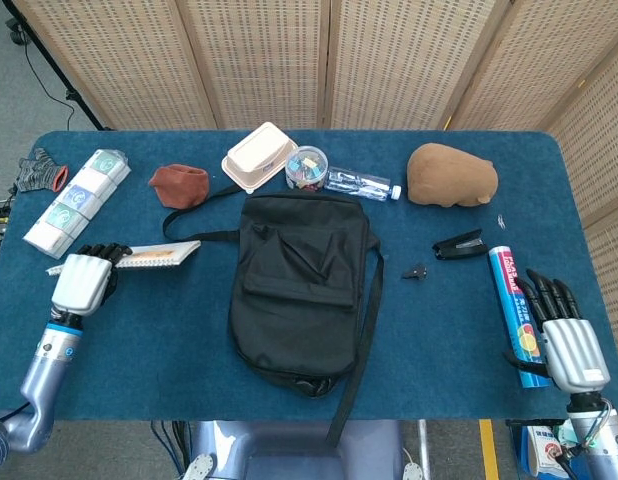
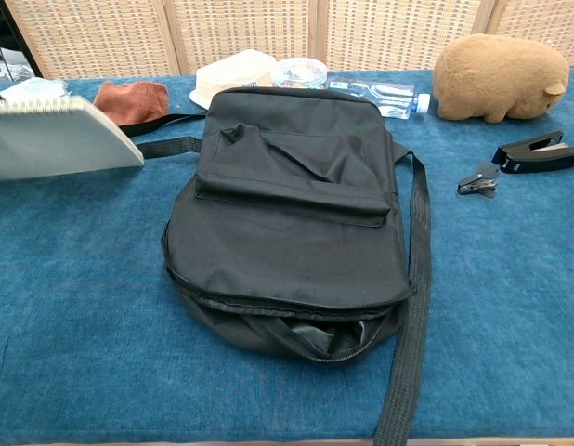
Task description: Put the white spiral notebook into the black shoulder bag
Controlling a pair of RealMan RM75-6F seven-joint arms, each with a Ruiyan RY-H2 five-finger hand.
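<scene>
The white spiral notebook (image 1: pixel 157 256) (image 2: pixel 57 139) is lifted off the table at the left and tipped up, so the chest view shows its pale underside. My left hand (image 1: pixel 81 281) grips its near-left corner. The black shoulder bag (image 1: pixel 301 288) (image 2: pixel 292 214) lies flat in the middle of the table, flap down, its zipped mouth gaping at the near edge. My right hand (image 1: pixel 563 335) hovers open at the near right corner, fingers apart, holding nothing, right beside a blue tube (image 1: pixel 517 312). Neither hand shows in the chest view.
Along the back lie a rust cloth (image 1: pixel 179 185), a cream lunch box (image 1: pixel 259 156), a tub of clips (image 1: pixel 306 168), a water bottle (image 1: pixel 360 184) and a brown plush (image 1: pixel 451 175). A black stapler (image 1: pixel 459 244) and clip (image 1: pixel 414 270) sit right of the bag. Packaged tissues (image 1: pixel 77 200) lie far left.
</scene>
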